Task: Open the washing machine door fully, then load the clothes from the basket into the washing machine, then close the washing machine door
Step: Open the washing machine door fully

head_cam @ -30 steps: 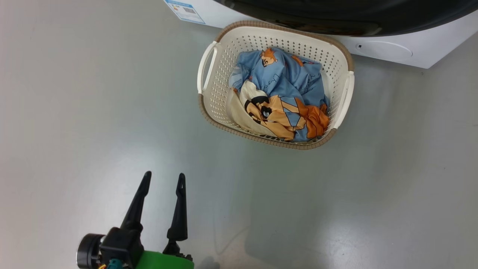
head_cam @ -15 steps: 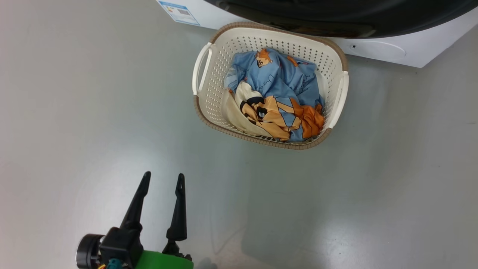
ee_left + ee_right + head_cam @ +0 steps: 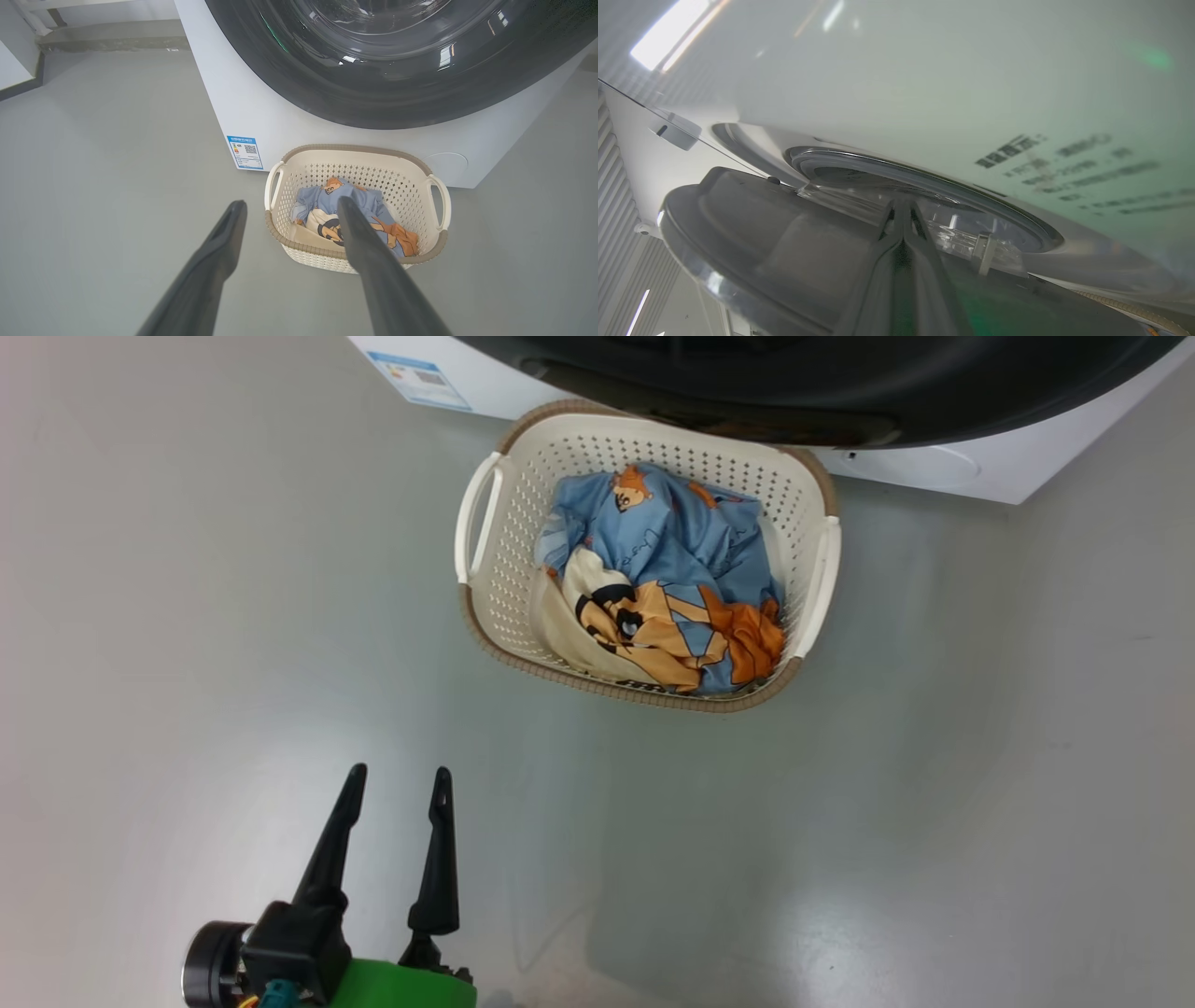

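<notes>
Cream perforated basket (image 3: 499,588), brown rim — clothes (image 3: 653,593) blue, orange, cream, black-outlined cartoons.

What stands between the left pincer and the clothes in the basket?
Nothing visible. Bare floor lies between the open left pincer and the basket, whose clothes lie uncovered. The pincer only has to clear the near rim; the washing machine door overhangs just the far rim.

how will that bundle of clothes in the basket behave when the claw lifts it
The crumpled bundle of light blue, orange and cream cartoon-print fabric looks floppy: its folds slump into the cream perforated plastic basket, so it will likely drape and trail. It seems thin, so probably light. The layers overlap, so a pinch may lift only part of it.
</notes>
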